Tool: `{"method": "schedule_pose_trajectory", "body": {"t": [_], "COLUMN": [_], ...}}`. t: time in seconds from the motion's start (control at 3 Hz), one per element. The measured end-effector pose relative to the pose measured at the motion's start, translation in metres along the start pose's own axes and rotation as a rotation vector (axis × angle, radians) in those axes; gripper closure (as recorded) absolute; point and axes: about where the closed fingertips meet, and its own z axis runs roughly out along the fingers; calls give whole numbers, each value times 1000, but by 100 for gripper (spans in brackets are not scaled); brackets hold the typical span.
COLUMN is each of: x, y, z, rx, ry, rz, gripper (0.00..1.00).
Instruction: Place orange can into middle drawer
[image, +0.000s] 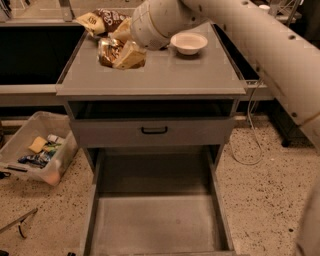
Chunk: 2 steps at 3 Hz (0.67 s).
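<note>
The orange can (110, 51), shiny golden-orange with brownish marks, is held above the grey cabinet top at the back left. My gripper (129, 56) is right against the can's right side, well above the top, with the thick white arm (235, 35) reaching in from the upper right. The middle drawer (155, 222), wide and grey with a long flat floor and low side walls, is pulled out at the bottom of the cabinet. Nothing lies in the part of it that shows.
A shallower grey drawer with a small black handle (154, 130) sits above it, slightly out. A white bowl (188, 43) and a chip bag (102, 19) are on the top. A plastic bin (35, 147) stands on the floor at left, a cable (250, 145) at right.
</note>
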Motion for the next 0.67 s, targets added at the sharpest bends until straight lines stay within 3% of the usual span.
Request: {"method": "schedule_pose_trajectory", "body": {"t": [0.33,0.67], "x": [-12,5], "y": [36,86], "z": [-1,43], "rx": [69,76], "ry": [-86,-127], "rz": [20,94], "gripper": [100,100]}}
